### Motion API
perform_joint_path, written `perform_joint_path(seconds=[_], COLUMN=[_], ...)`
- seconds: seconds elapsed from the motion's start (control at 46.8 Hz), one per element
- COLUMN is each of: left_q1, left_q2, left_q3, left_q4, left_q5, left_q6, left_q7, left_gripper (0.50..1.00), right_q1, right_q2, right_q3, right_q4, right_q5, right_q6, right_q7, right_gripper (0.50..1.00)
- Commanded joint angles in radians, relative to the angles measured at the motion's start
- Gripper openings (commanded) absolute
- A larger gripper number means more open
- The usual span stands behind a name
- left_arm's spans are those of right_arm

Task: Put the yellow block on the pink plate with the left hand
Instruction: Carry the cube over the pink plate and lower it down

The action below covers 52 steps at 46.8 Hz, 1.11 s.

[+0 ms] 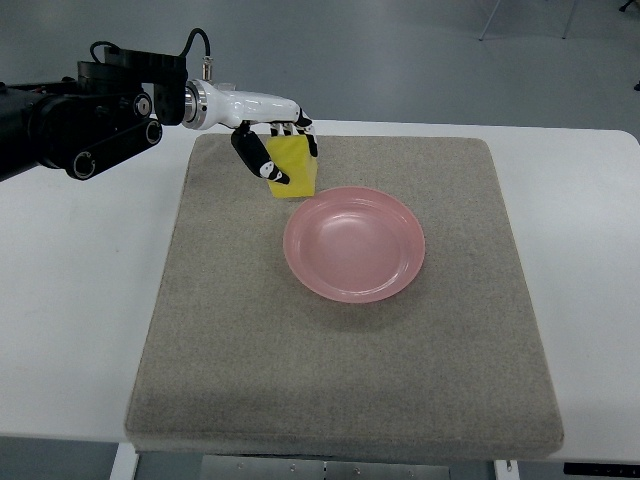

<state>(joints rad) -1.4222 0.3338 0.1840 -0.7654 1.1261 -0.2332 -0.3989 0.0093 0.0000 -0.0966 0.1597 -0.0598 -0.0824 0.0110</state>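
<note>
A yellow block (pixel 294 168) is held in my left hand (pixel 277 148), just left of and behind the pink plate (pixel 354 243). The hand's arm comes in from the picture's left edge. Its thumb lies across the block's left face and its fingers curl over the block's top edge. The block's lower corner is at the plate's far-left rim; I cannot tell whether it touches the mat. The pink plate is round, shallow and holds nothing. My right arm does not show.
A grey-brown felt mat (pixel 340 380) covers most of the white table (pixel 70 300). The plate sits on the mat, slightly above its middle. Chair legs show on the floor at the top right.
</note>
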Motion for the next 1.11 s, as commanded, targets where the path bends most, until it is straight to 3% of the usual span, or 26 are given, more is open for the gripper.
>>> perform_joint_path(seconds=[0.0, 0.192, 0.513, 1.089], left_q1=[-0.011, -0.017, 0.019, 0.039], left_q2=[0.001, -0.019, -0.113, -0.124], left_q3=[0.0, 0.0, 0.005, 0.035], left_q4=[-0.054, -0.127, -0.095, -0.061], left_q5=[0.003, 0.012, 0.018, 0.029], left_q6=[0.014, 0.023, 0.023, 0.006], left_q7=[0.0, 0.0, 0.002, 0.002], left_gripper=[0.5, 0.5, 0.5, 0.5], right_q1=[0.0, 0.0, 0.0, 0.0], right_q2=[0.0, 0.0, 0.0, 0.0], right_q3=[0.0, 0.0, 0.0, 0.0], right_q4=[0.0, 0.001, 0.0, 0.0], right_q5=[0.0, 0.0, 0.0, 0.0], right_q6=[0.0, 0.0, 0.0, 0.0], right_q7=[0.0, 0.0, 0.0, 0.0], right_gripper=[0.924, 0.924, 0.924, 0.924])
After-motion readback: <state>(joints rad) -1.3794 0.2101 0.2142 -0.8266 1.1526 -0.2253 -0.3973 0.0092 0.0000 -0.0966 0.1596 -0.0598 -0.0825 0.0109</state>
